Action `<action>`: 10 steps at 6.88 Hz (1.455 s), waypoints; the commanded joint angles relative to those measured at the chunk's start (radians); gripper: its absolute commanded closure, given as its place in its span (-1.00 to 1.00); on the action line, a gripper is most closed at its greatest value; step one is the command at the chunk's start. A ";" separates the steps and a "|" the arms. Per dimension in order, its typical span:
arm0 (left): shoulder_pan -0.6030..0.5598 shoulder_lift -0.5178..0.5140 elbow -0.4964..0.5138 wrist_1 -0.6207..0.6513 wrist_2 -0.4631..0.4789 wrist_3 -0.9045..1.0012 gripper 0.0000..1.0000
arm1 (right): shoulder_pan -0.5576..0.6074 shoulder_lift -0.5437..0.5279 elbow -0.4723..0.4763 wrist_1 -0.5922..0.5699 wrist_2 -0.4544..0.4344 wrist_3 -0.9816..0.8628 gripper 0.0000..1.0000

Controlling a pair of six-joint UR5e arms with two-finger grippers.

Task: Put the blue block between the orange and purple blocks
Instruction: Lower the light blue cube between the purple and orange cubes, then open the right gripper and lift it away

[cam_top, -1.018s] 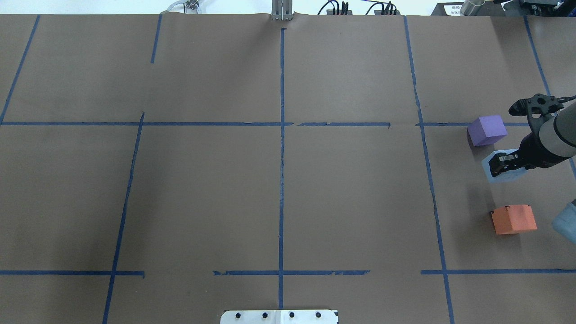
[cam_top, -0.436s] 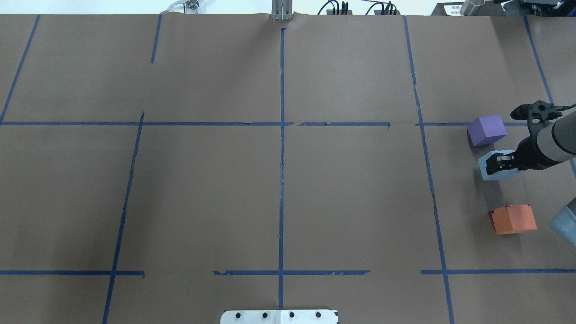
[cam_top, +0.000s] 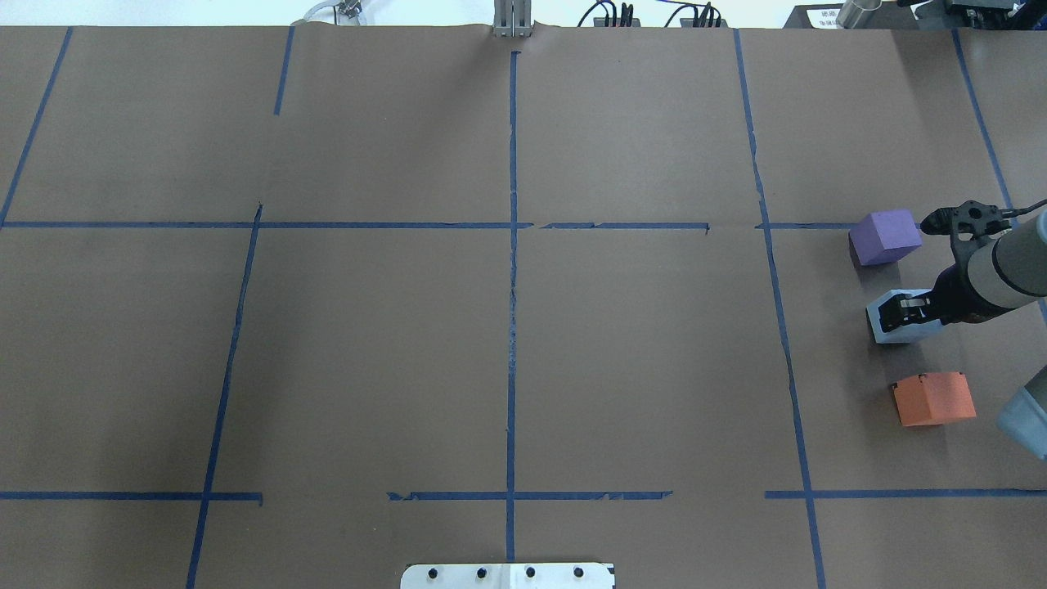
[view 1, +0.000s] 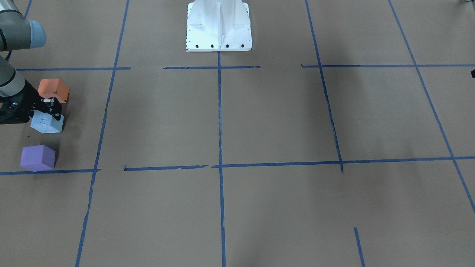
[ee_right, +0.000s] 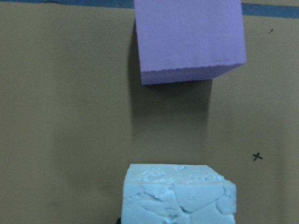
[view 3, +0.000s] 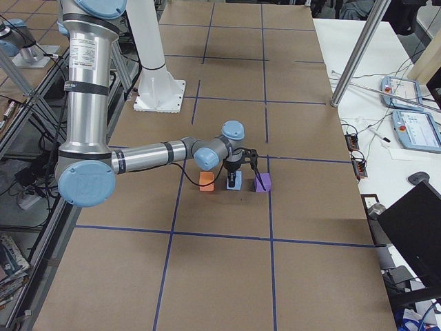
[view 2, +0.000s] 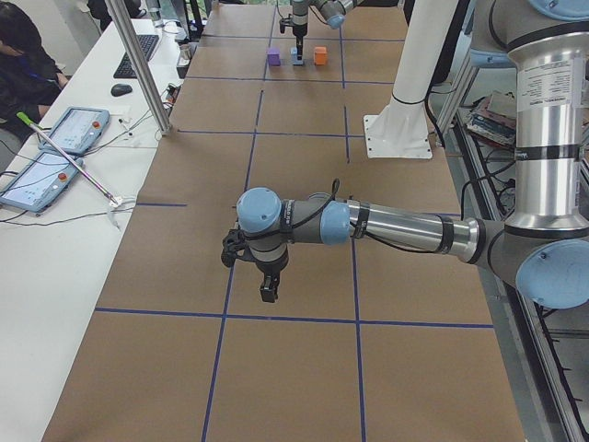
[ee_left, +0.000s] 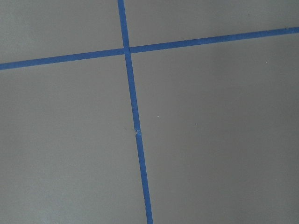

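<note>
My right gripper (cam_top: 910,310) is opening around the light blue block (cam_top: 896,317), low over the brown paper. The block is in the gap between the purple block (cam_top: 884,236) and the orange block (cam_top: 933,398). In the front-facing view the blue block (view 1: 46,124) sits in line between the orange block (view 1: 53,90) and the purple block (view 1: 37,157). The right wrist view shows the blue block's top (ee_right: 180,193) with the purple block (ee_right: 189,39) ahead. My left gripper (view 2: 267,282) hovers over bare paper far from the blocks; I cannot tell whether it is open or shut.
Blue tape lines (cam_top: 512,270) cross the brown paper on the table. The white robot base (view 1: 219,26) stands at the table's middle edge. Operator tablets (view 2: 74,129) and a post (view 2: 138,64) stand on a side table.
My right gripper has lowered with the blue block and shifted slightly toward the orange block. The purple and orange blocks have not moved.
</note>
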 commanded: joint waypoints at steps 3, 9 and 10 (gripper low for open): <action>0.000 0.000 0.000 0.000 0.000 0.000 -1.00 | 0.166 -0.013 0.034 -0.056 0.146 -0.163 -1.00; 0.000 -0.002 0.002 0.000 0.009 0.002 -1.00 | 0.676 -0.075 0.125 -0.615 0.232 -0.965 -1.00; 0.000 0.000 0.006 0.002 0.008 0.000 -1.00 | 0.675 -0.076 0.121 -0.614 0.235 -0.916 -1.00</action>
